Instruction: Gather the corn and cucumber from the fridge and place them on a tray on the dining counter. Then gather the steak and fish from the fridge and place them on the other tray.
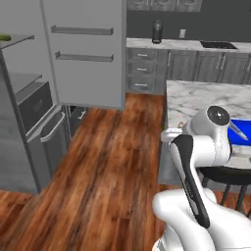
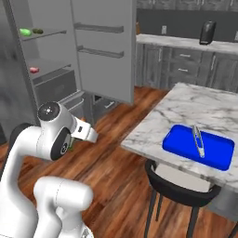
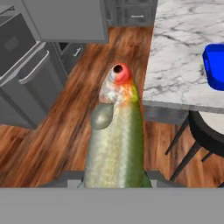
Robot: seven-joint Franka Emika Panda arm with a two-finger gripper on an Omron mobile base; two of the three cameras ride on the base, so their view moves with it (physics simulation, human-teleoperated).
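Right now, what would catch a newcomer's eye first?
The fish held in the claw, greenish with a red eye, over the wood floor. Next the bright blue tray on the marble dining counter, a thin silvery thing lying on it. Then the open fridge, corn on its top shelf.

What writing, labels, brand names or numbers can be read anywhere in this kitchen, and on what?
None: no readable text shows in any view.
Fridge: plain grey, no label.
Blue tray: no marking.
Dark canister on the far counter: no lettering can be made out.
Fish in the gripper: only scales and an eye.
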